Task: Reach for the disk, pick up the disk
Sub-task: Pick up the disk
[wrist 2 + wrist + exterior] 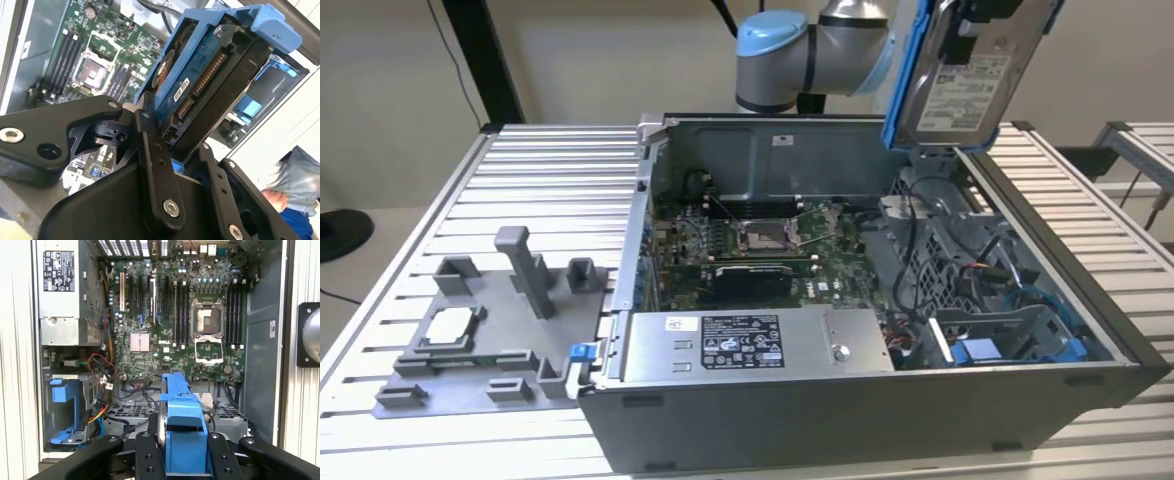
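The disk (970,80), a silver hard drive with a white label in a blue bracket, hangs on edge in the air above the far right corner of the open computer case (854,410). My gripper (977,22) is shut on its upper end. In both wrist views the black fingers (150,155) clamp the two flat sides of the disk (200,80). Seen from the first wrist view, the disk's blue bracket (182,405) sticks out from between the fingers (147,452), high over the motherboard (200,315).
Inside the case lie a grey power supply box (747,345) with a sticker and a blue drive bay (1001,350). On the slatted table at the exterior view's left stands a grey fixture (520,270) holding a white-topped chip (451,325). A person's sleeve (295,185) is nearby.
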### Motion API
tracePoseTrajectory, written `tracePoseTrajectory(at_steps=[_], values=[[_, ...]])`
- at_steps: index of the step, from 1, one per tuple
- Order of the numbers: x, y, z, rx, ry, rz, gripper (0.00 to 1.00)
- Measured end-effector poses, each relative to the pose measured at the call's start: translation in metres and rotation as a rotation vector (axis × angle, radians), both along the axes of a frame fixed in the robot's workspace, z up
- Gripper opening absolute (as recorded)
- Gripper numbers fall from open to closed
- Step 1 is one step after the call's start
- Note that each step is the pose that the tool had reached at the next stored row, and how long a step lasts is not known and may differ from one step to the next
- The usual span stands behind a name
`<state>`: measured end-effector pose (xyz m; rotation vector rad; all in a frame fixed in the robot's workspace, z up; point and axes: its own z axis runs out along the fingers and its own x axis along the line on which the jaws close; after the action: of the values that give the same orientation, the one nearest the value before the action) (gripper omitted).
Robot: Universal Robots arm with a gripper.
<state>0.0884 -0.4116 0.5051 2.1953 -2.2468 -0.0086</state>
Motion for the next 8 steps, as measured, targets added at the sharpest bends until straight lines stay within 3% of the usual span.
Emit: tracePoseTrajectory(at_steps=[8], values=[[0.0,-0.0207,0.0,-0.0001,0.0,0.0,0.0]])
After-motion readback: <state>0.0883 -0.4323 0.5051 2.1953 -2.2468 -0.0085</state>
